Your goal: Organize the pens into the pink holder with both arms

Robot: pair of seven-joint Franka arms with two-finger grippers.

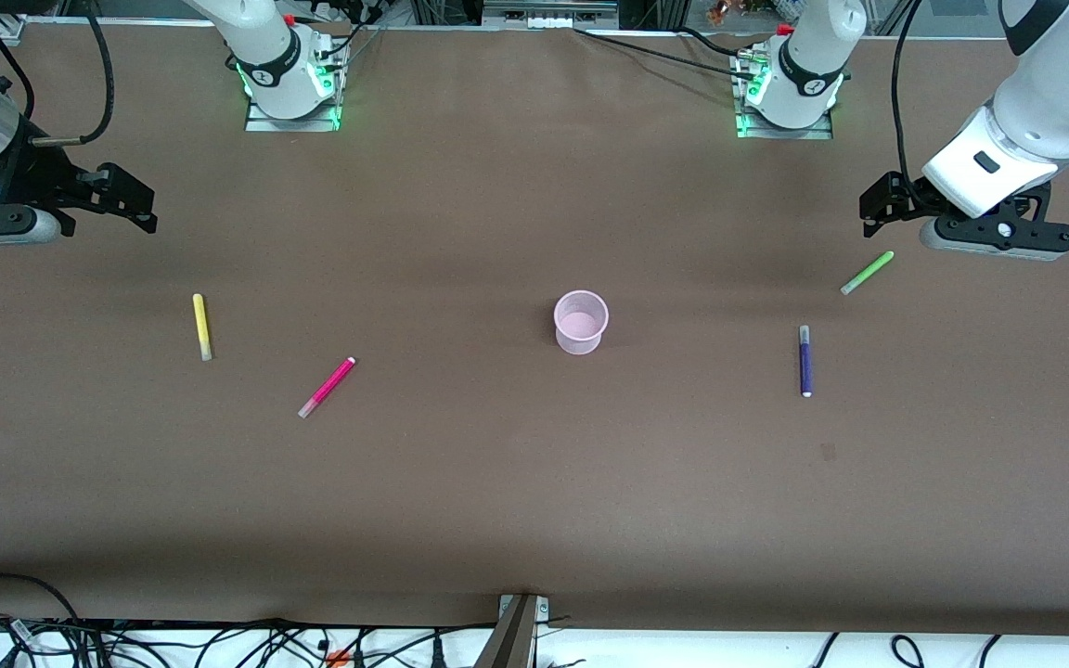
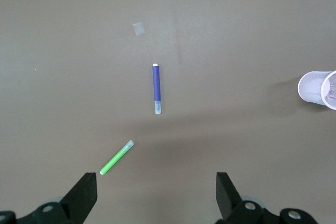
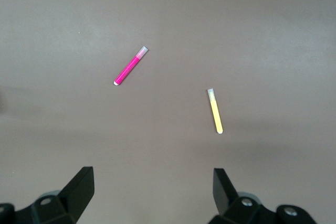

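Note:
The pink holder (image 1: 581, 322) stands upright and empty at the table's middle; it also shows in the left wrist view (image 2: 316, 88). The yellow pen (image 1: 202, 327) (image 3: 214, 111) and the magenta pen (image 1: 327, 387) (image 3: 130, 66) lie flat toward the right arm's end. The green pen (image 1: 867, 273) (image 2: 116, 158) and the purple pen (image 1: 805, 361) (image 2: 156, 88) lie flat toward the left arm's end. My left gripper (image 1: 878, 206) (image 2: 156, 192) is open and empty, up over the table beside the green pen. My right gripper (image 1: 131, 206) (image 3: 152, 190) is open and empty, over the table near the yellow pen.
The arm bases (image 1: 291, 83) (image 1: 785, 93) stand along the table's edge farthest from the front camera. Cables (image 1: 219, 640) and a metal bracket (image 1: 521, 626) sit at the nearest edge. A small pale mark (image 1: 828, 452) (image 2: 138, 29) is on the brown table cover.

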